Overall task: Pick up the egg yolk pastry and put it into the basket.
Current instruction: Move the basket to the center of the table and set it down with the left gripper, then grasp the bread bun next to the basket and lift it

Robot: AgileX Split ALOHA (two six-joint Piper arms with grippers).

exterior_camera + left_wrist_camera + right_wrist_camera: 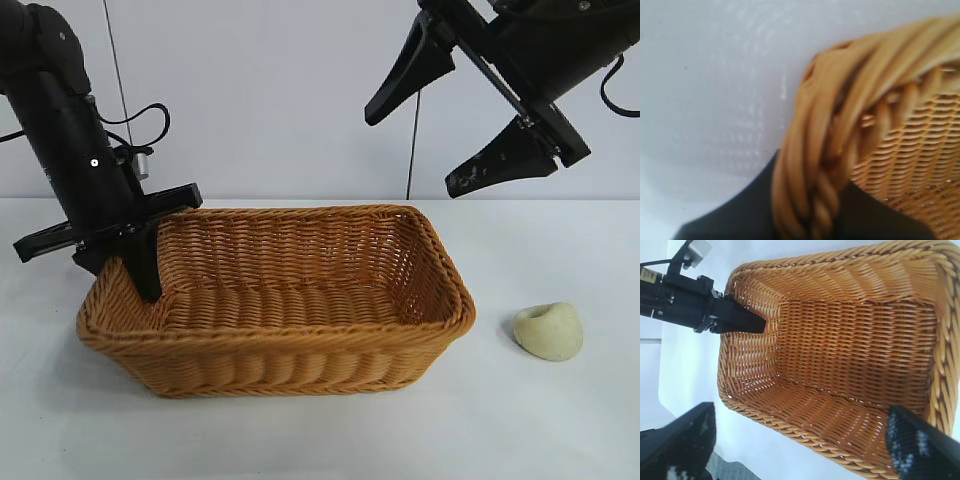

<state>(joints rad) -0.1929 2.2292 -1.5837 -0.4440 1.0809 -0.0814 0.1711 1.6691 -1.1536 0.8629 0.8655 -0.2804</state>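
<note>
The egg yolk pastry (548,331), a pale cream lump with a dimple, lies on the white table to the right of the basket, apart from it. It is out of both wrist views. The orange-brown wicker basket (300,345) stands in the middle and holds nothing. My left gripper (137,262) is shut on the braided rim (840,125) at the basket's left end, one finger inside and one outside. My right gripper (415,150) is open and empty, high above the basket's right end and well above the pastry. It looks down into the basket (840,340).
The white table (560,420) surrounds the basket, with a pale wall behind. A thin cable (412,150) hangs at the back. The left gripper also shows in the right wrist view (735,320) at the basket's end.
</note>
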